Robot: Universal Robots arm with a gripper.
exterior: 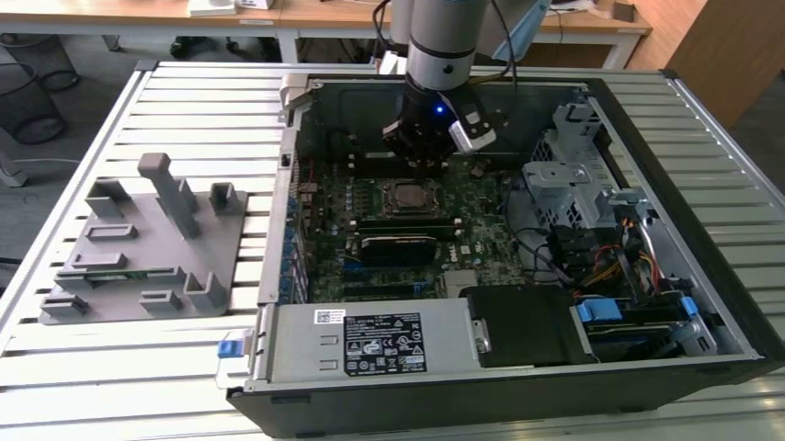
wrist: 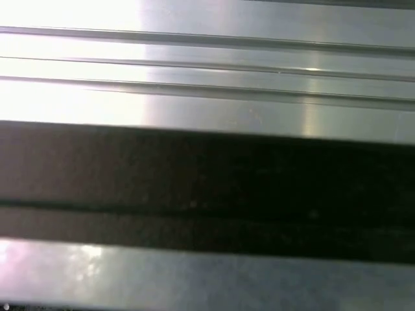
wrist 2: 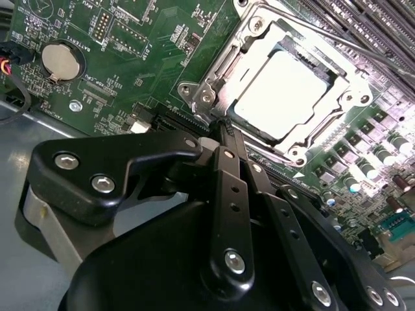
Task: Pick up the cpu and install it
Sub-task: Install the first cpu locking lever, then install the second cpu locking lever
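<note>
Probably a lab – slatted metal workbench [exterior: 147,367], opened computer case [exterior: 516,386], desks [exterior: 319,18]

Silver-grey cpu [wrist 2: 285,94], green motherboard [wrist 2: 155,58], black claw [wrist 2: 228,133], grey ribbed table [exterior: 184,101].

Above the socket [exterior: 409,195] the case [exterior: 638,367] is open. The pincer [exterior: 415,158] hangs over the board's far part, beside the socket. Drive cages [exterior: 576,175] and cables [exterior: 613,257] crowd the exterior view's right; the power supply [exterior: 368,344] blocks the near edge.

A slatted metal table [exterior: 184,367] carries an open computer case [exterior: 723,303] and a grey fixture tray [exterior: 135,253].
</note>
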